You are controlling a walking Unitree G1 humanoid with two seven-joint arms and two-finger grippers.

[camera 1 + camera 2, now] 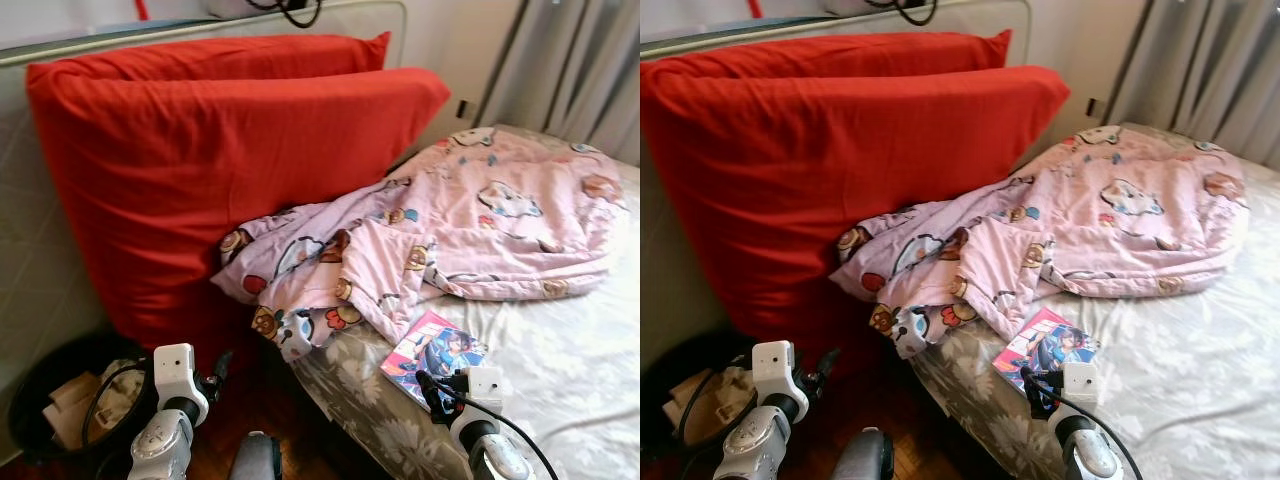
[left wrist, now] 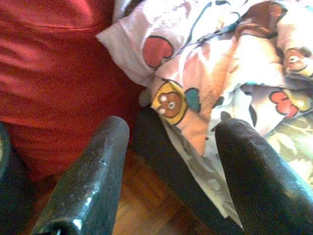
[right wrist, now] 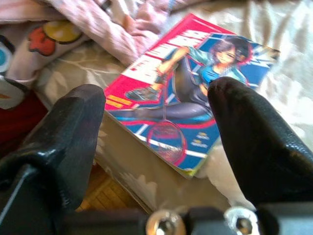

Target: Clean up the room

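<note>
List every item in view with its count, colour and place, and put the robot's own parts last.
pillows: two, red, upright against the headboard, one behind the other.
blanket: one, pink with cartoon print, crumpled on the bed, one corner hanging over the mattress edge by the pillows.
comic book: one, red and blue cover, flat near the mattress edge, beside the blanket.
bedsheet: one, pale grey floral, covering the mattress.
bin: one, black, on the floor left of the pillows, holding crumpled paper.
curtain: grey, behind the bed.
floor: brown wood.
left hand: open, low beside the bed, facing the blanket corner.
right hand: open, facing the comic book.
</note>
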